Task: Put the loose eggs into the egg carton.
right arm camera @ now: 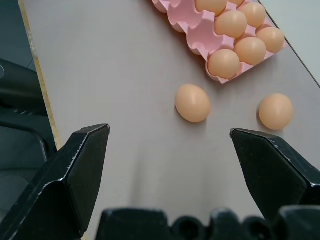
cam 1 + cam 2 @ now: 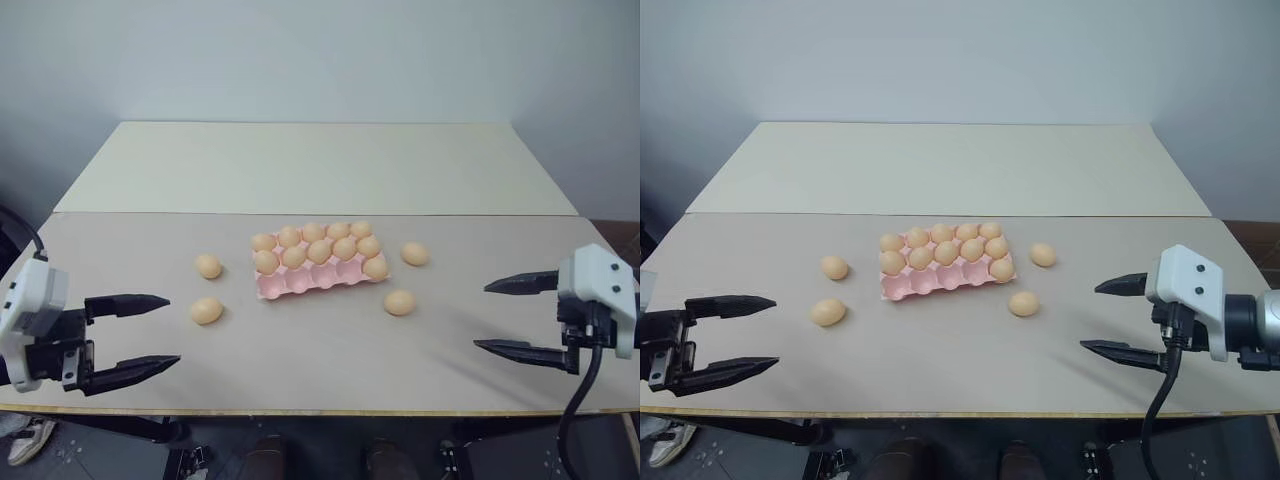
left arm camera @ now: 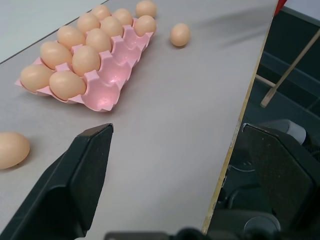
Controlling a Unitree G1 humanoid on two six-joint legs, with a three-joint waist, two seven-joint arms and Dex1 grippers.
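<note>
Four eggs (image 2: pixel 208 266) lie loose on the table (image 2: pixel 320 350), two either side of the carton (image 2: pixel 300 283); its near row has four empty cups; our left gripper (image 2: pixel 135 335) and right gripper (image 2: pixel 520 318) gape, holding nothing.

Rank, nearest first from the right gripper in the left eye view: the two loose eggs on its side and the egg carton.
From the right gripper:
1. Near loose egg, on the table right of the carton's front corner.
2. Far loose egg, farther back, beside the carton's right end.
3. Egg carton, at table centre.
</note>
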